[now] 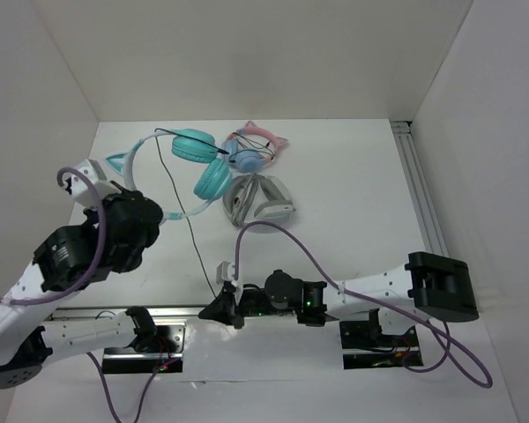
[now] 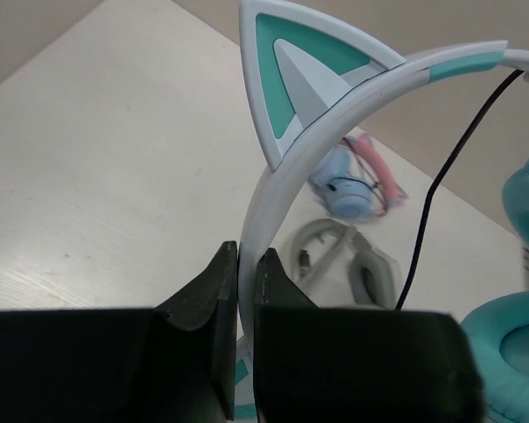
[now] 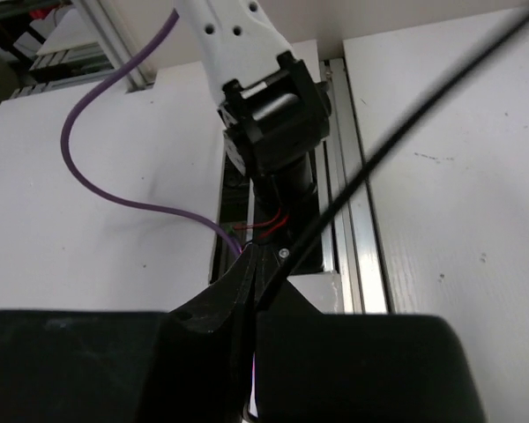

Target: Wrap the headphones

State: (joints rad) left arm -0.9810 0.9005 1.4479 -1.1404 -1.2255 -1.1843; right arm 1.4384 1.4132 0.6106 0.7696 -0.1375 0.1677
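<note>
A: Left gripper (image 2: 245, 264), status?
B: Clamped on the headphones (image 1: 203, 163) by the pale headband (image 2: 286, 167), far left of the table (image 1: 361, 229). Lower band cut off behind the jaws.
A: Right gripper (image 3: 256, 273)?
B: Pinched shut on the black cable (image 3: 397, 141). Cable's end hard to make out.

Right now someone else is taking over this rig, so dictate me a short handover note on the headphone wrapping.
Left gripper: shut on the headband of the teal headphones, just below a cat ear.
Right gripper: shut on the black cable, well away from the ear cups.
Nearby: blue-and-pink pair, grey-white pair.
Done: both grips taken, cable stretched out.
Left: no turns wound yet; all the wrapping.
</note>
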